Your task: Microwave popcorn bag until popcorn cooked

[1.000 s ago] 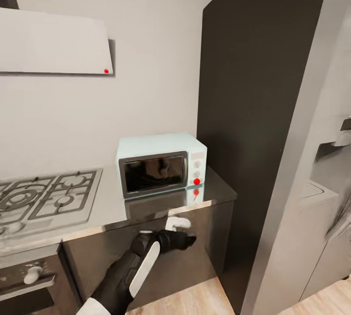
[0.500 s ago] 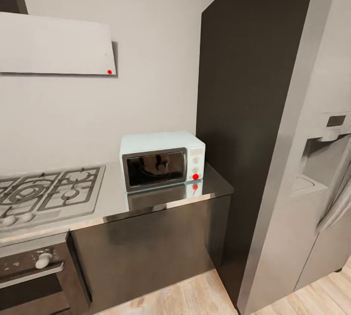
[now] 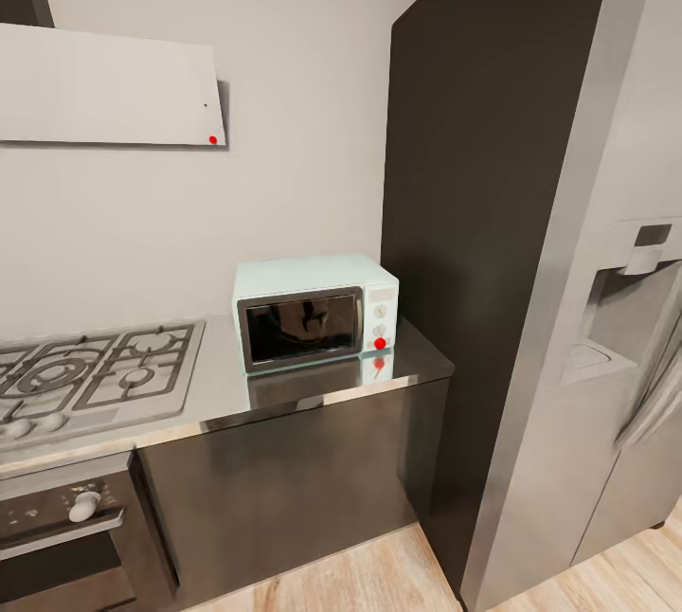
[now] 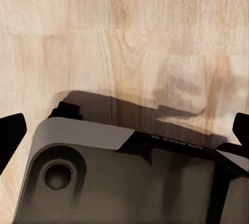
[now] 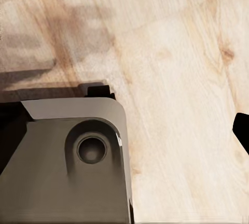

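A mint-blue microwave (image 3: 316,312), door closed, sits on the glossy grey surface (image 3: 218,399) beside a gas hob (image 3: 90,375). Both wrist views face wooden floor (image 4: 124,37), with each gripper's opening impossible to tell. Bagging and heating appear undone.

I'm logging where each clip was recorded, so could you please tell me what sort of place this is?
A home kitchen, most likely. A mint-blue microwave sits on a glossy grey countertop beside a gas hob, with a tall refrigerator to its right and light wood flooring below.
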### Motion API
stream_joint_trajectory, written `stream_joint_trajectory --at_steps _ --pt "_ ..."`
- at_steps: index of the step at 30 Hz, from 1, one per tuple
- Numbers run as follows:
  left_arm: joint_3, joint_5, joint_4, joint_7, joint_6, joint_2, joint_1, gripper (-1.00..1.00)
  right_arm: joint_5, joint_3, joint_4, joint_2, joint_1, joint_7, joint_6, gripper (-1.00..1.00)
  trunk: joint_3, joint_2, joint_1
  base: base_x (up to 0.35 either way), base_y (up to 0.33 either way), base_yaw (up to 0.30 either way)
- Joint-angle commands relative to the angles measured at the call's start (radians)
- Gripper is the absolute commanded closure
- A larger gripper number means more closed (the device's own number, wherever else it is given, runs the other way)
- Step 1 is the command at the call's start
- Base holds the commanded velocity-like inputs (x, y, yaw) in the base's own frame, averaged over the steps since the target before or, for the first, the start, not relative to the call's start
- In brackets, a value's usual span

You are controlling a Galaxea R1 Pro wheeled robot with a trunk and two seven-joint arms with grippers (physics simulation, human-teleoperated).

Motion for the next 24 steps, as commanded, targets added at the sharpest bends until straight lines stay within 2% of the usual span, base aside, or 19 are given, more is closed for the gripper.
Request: stream_joint_trajectory --at_steps 1,24 --pt "-0.009 0.009 0.001 -0.004 -0.005 -0.001 -0.001 -1.00 0.010 -0.008 0.003 0.000 -0.002 -0.003 -0.005 -1.00 -0.001 -0.001 0.000 0.000 0.000 0.091" --pt "-0.009 0.017 0.001 -0.004 -0.006 -0.005 -0.001 -1.00 0.010 -0.009 0.003 0.000 -0.001 -0.004 -0.011 -1.00 -0.001 -0.001 0.000 0.000 0.000 0.267"
